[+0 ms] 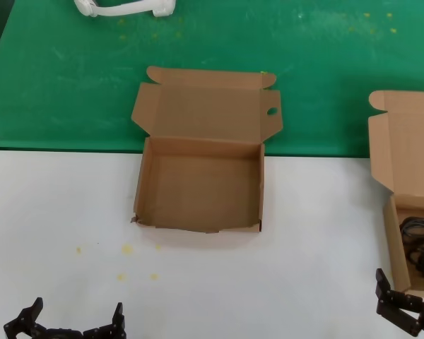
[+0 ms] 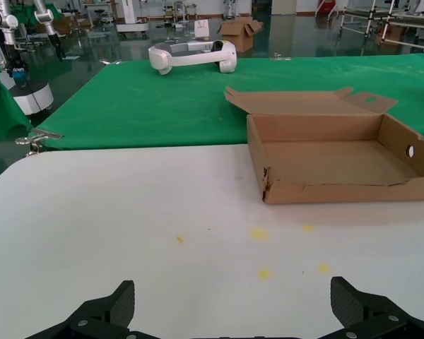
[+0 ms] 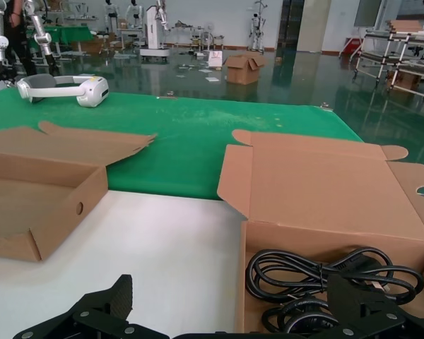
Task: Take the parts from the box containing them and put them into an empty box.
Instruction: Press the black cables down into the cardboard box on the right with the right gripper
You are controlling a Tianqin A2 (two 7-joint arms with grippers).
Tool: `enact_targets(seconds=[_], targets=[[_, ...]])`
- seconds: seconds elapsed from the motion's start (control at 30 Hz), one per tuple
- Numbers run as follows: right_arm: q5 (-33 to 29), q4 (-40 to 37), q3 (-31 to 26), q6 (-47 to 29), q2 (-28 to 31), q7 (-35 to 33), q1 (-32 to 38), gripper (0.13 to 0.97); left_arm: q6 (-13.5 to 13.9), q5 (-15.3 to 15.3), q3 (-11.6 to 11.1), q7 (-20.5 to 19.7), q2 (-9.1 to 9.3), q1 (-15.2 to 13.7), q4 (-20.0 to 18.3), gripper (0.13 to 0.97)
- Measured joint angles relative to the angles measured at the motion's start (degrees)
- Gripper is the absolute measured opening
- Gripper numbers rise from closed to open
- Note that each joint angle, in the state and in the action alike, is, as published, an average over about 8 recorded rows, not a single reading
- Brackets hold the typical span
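The parts (image 3: 325, 272), black cable bundles, lie inside the box containing them (image 3: 325, 191) at the white table's (image 1: 56, 212) right edge, their long axis running across the tray, parallel to the raised lid's hinge. The empty box (image 1: 201, 187) sits well to that box's left, lid leaning back toward the green cloth (image 1: 71, 78). The right gripper (image 3: 230, 311) hovers just in front of the cable box, fingers spread. The left gripper (image 2: 233, 314) waits near the table's front edge, fingers apart.

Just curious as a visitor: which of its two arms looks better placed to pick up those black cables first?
The right: its open pincer sits just before the box holding the cables. The left pincer waits far across the table.
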Motion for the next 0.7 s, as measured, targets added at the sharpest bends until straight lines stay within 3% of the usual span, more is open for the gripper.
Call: enact_targets(seconds=[0.7], targets=[[0.0, 0.0, -0.1, 0.1, 0.2, 0.0, 0.1, 0.966, 0.0, 0.0, 0.0, 0.0, 0.0, 0.0, 0.0, 0.966]])
